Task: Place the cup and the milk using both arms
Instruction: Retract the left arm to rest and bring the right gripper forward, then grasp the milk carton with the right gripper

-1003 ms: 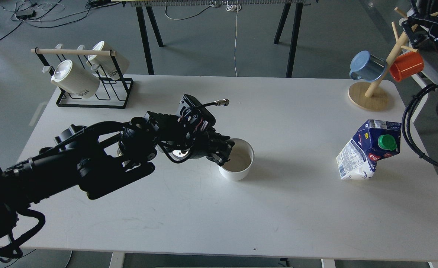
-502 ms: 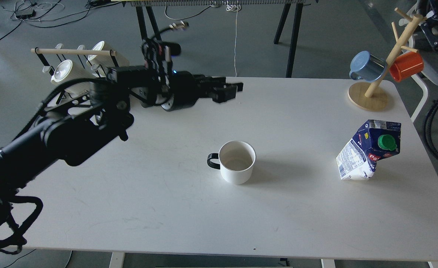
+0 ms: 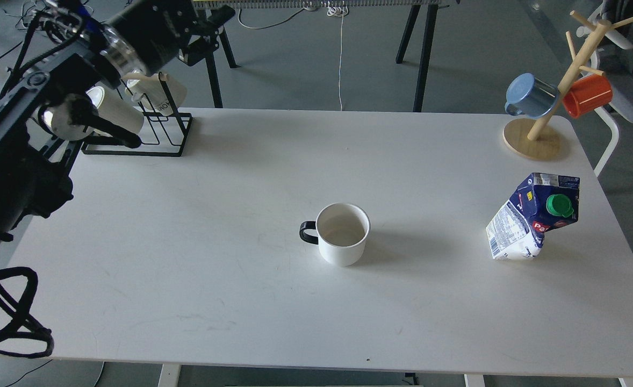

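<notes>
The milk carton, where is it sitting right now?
In the head view the milk carton stands on the right side of the white table, near its right edge, in front of the wooden mug tree and well right of the white cup.

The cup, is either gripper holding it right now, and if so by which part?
Nothing holds it. The cup stands free on the table, and the left gripper is raised far off near the mug rack.

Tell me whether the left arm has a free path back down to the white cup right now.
Probably yes. The left claw is raised beyond the table's far left corner, and only bare table lies between it and the cup, whose black handle points toward that side. The mug rack sits off that line.
</notes>
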